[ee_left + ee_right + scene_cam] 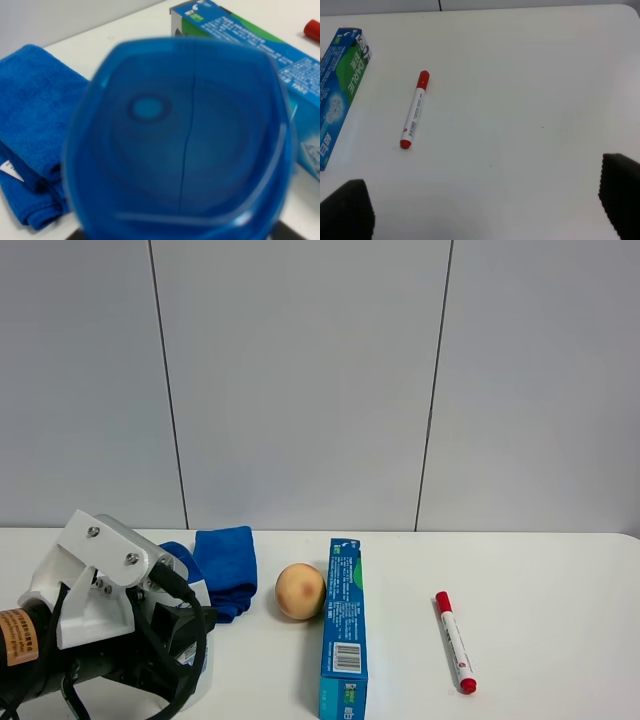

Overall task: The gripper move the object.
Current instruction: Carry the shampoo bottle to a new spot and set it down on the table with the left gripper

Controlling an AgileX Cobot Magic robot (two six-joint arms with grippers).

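1. Two end effectors are in play. The left end effector (pixel 185 628) sits toward the front left corner of the worktop (pixel 540 570), with its white bracket over a blue-capped bottle (pixel 180 140).
2. The bottle's cap fills the left wrist view, blurred and very near the camera. It hides the jaws almost wholly, so I cannot tell whether they clasp the bottle or stand apart.
3. The right end effector (pixel 485 205) hangs over bare worktop toward the right edge, its fingertips spread wide with nothing between them.
4. A folded blue cloth (pixel 228 565) lies just beside the bottle, on the back-edge side.
5. A peach (pixel 300 591) rests against or just beside the long side of a toothpaste box (pixel 343 630), which runs from the front edge toward the back edge.
6. A red marker (pixel 455 628) lies between the box and the right edge, apart from both.
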